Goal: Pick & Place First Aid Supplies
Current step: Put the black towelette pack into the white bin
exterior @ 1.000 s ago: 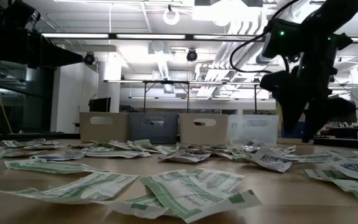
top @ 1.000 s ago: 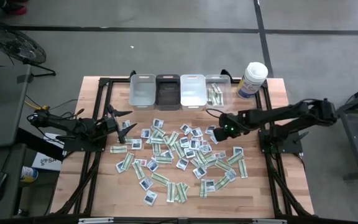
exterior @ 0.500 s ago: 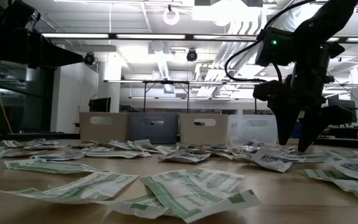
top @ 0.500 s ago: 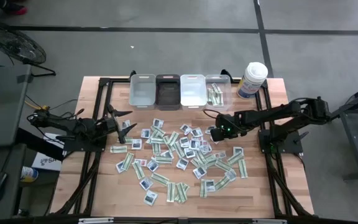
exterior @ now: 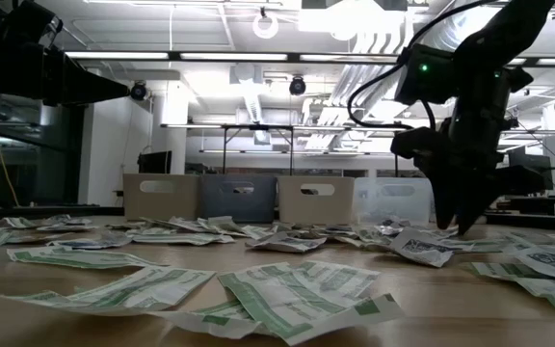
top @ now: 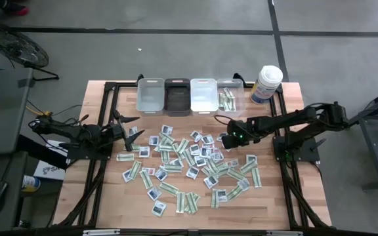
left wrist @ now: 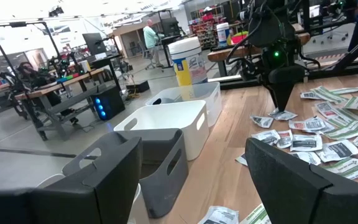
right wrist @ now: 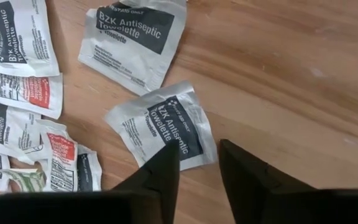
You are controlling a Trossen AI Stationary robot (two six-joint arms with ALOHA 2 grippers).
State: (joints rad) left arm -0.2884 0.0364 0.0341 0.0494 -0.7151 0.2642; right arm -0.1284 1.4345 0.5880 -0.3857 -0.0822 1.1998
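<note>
Right pincer (right wrist: 196,163) is down at the wooden counter (top: 277,196), at the right edge of the scattered heap of small flat paper first aid packets (top: 189,164), and its two dark fingers (right wrist: 160,171) stand only narrowly apart over the lower edge of a squarish white antiseptic towelette packet with a dark-blue label (right wrist: 163,124). One finger overlaps that packet's corner, but whether the paper is actually pinched cannot be told. The packet lies flat on the wood, with a second, like packet (right wrist: 132,37) just beyond it and several more with red and blue marks (right wrist: 17,93) bunched to one side. In the low view the right pincer (exterior: 462,226) points straight down with its tips at the packets. Across the counter the left pincer (top: 134,130) hangs above the left edge of the heap, fingers spread wide. Along the far edge of the counter sit four small rectangular plastic bins in a row (top: 190,96), the rightmost clear one (top: 229,96) already holding some green-and-white strips (top: 226,100), and a tall white round canister with a blue label (top: 266,84) stands just beside that bin.
</note>
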